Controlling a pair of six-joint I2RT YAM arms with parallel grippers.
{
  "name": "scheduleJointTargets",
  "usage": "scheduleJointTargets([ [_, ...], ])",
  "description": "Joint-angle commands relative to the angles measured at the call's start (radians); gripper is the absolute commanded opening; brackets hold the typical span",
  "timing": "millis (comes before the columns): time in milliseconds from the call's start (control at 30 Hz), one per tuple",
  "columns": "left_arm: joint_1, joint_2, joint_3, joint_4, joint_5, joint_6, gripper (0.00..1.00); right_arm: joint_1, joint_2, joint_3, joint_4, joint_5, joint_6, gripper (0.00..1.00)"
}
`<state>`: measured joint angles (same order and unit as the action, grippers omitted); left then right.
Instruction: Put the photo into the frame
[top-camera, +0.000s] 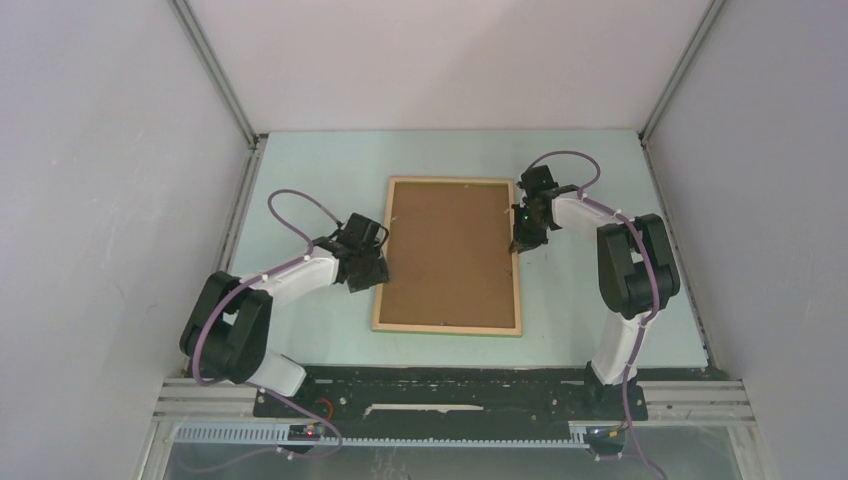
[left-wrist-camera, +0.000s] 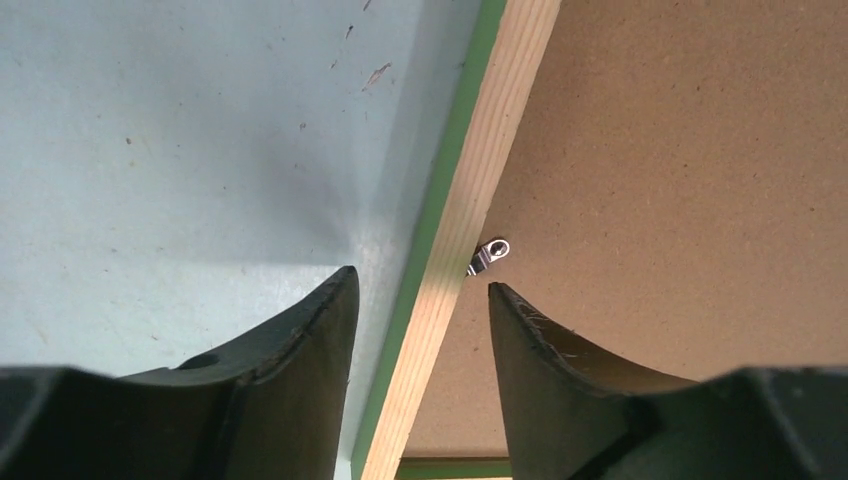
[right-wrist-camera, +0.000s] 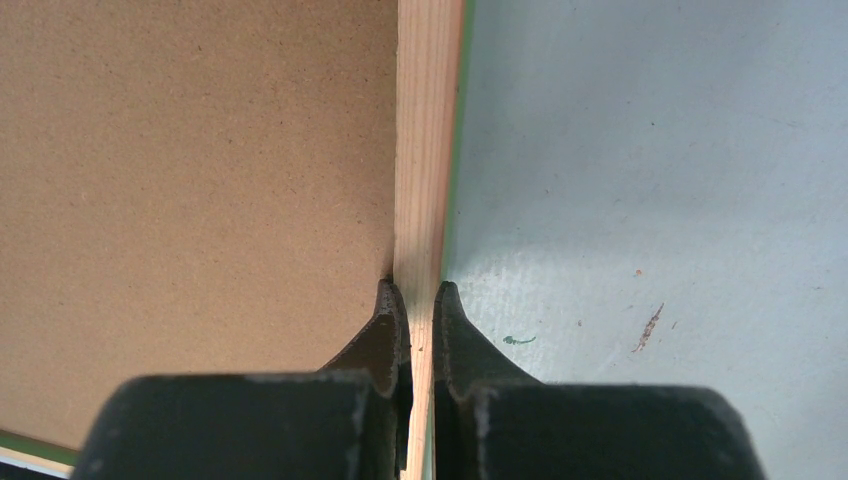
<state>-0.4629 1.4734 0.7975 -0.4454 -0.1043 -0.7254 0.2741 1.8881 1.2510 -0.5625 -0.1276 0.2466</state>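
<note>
Top external view: the frame (top-camera: 447, 328) lies flat at the middle of the pale blue-green table (top-camera: 300, 170), natural-wood face up, long sides running away from the arm bases. A plain brown board (top-camera: 450, 255) fills its opening. The left gripper (top-camera: 375, 272) is at the frame's left rail, about halfway along. In the left wrist view its fingers (left-wrist-camera: 310, 340) stand spread, one over the table and one over the board, with the rail between them and nothing held. A small metal tab (left-wrist-camera: 490, 255) sits on the board against that rail. The right gripper (right-wrist-camera: 417, 290) is at the right rail, fingers closed on either side of the wood.
</note>
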Motion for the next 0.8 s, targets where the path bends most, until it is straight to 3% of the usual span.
scheduleJointTargets([
  [0,-0.022,0.008,-0.015,0.036,-0.050,-0.006,0.57,0.015,0.038,0.005,-0.004,-0.037,-0.030,0.00],
  [433,-0.034,0.071,-0.022,0.064,-0.129,0.005,0.55,0.019,0.049,0.005,-0.001,-0.048,-0.033,0.00],
  [767,-0.033,0.025,-0.083,0.098,-0.213,0.011,0.21,0.022,0.051,0.005,-0.007,-0.052,-0.037,0.00],
])
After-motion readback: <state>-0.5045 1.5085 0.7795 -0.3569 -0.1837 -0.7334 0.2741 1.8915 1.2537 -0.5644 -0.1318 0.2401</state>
